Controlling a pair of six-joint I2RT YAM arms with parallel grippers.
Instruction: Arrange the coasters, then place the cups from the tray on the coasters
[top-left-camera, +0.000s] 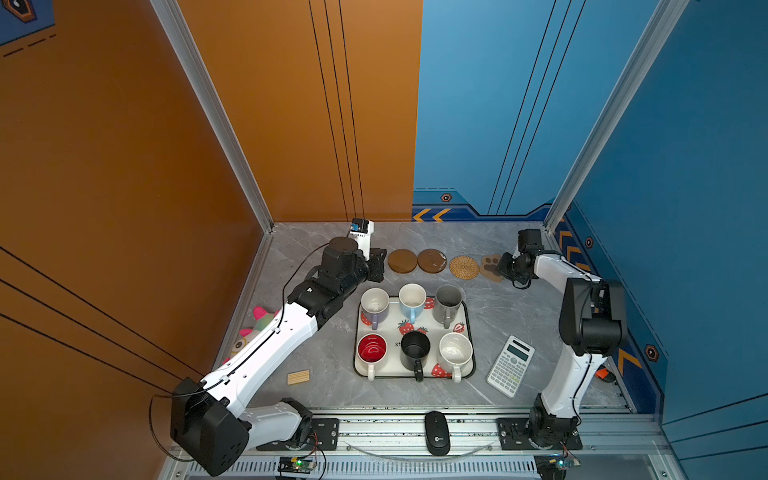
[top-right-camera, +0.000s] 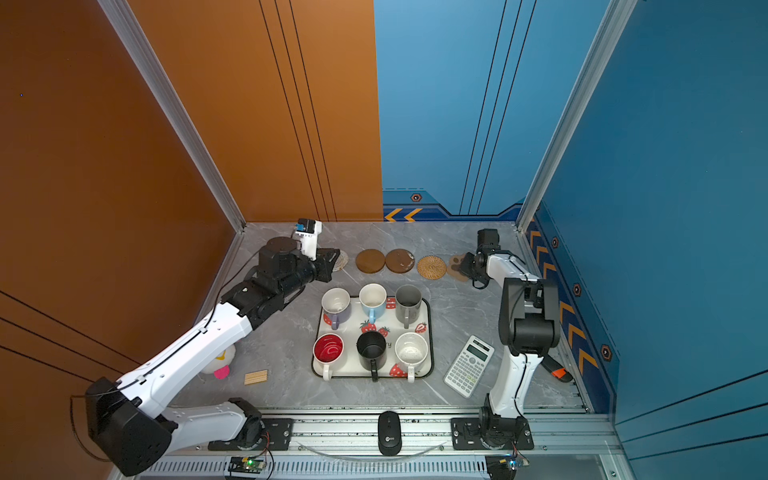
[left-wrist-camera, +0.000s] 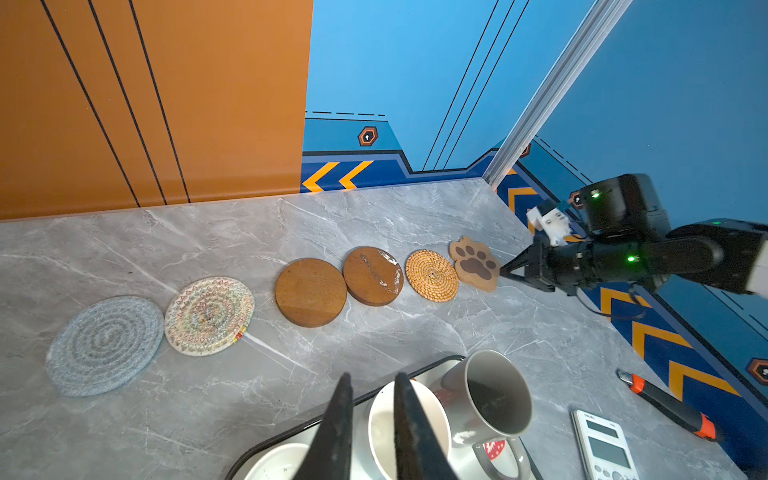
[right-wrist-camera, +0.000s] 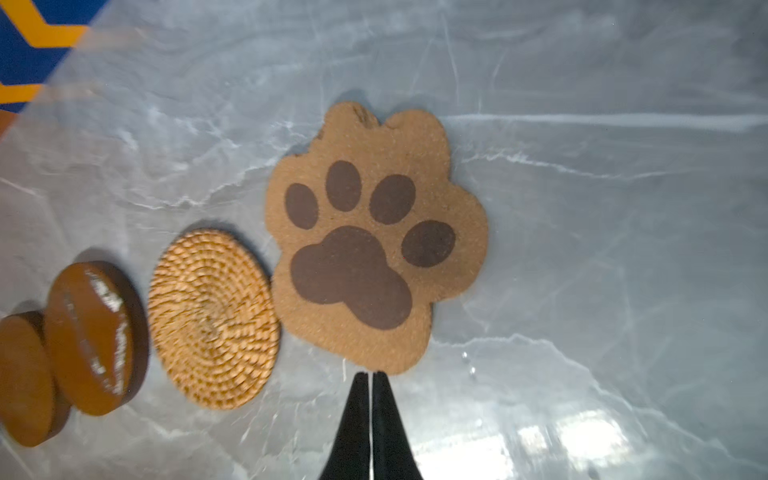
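The left fingers (left-wrist-camera: 334, 432) stand slightly apart with nothing between them, held above the table (top-left-camera: 336, 374) just beyond the far left corner of the tray (top-left-camera: 393, 361). The right fingers (right-wrist-camera: 355, 428) are pressed together and empty, their tips at the edge of the paw coaster (right-wrist-camera: 374, 249); I cannot tell whether they touch it.

The tray lies mid-table with all six cups upright in it, handles toward the front. In its near row, left to right, stand the red-lined cup (top-left-camera: 372, 349), black cup (top-left-camera: 415, 347) and speckled cup (top-left-camera: 456, 352). In its far row stand the lavender cup (top-left-camera: 375, 303), blue cup (top-left-camera: 412, 299) and grey cup (top-left-camera: 448, 300). A calculator (top-left-camera: 510, 365) lies right of the tray.

Beyond the tray the coasters lie flat in one row along the far side. From the left arm's end they are the grey-blue coaster (left-wrist-camera: 106, 345), cream coaster (left-wrist-camera: 209, 316), plain disc (left-wrist-camera: 311, 292), scuffed disc (left-wrist-camera: 372, 276), rattan coaster (left-wrist-camera: 432, 275), then the paw coaster.
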